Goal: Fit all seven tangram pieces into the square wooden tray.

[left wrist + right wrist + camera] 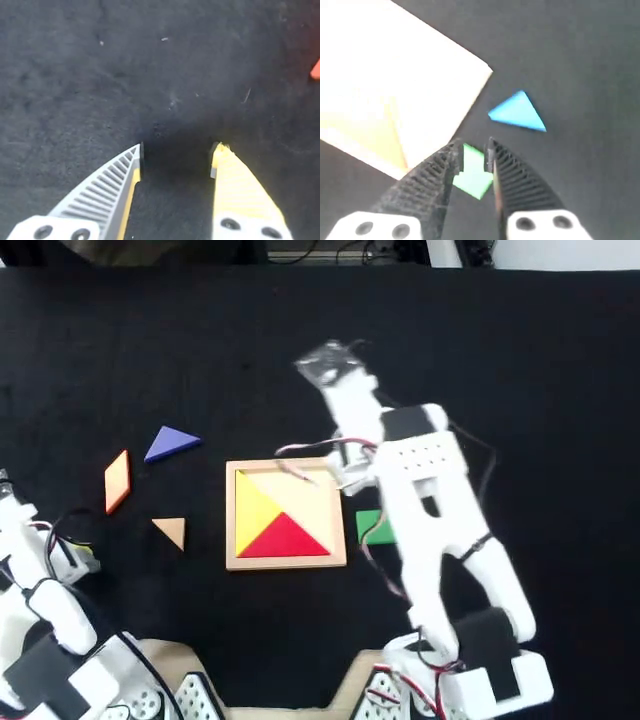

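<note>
Sitting in the tray [287, 562]: yellow triangle [255, 510] and red triangle [286, 539], long sides running along the left and near rims, tips meeting at centre. Lying just right of the tray: green square [372, 527]. Holding right fingers [442, 170] barely apart, gripping nothing; spreading left fingers [235, 175] wide over the surface [150, 75].

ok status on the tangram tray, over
Left gripper open over bare cloth. Right gripper at green piece beside tray. Yellow triangle and red triangle seated. Light blue triangle close by.
</note>
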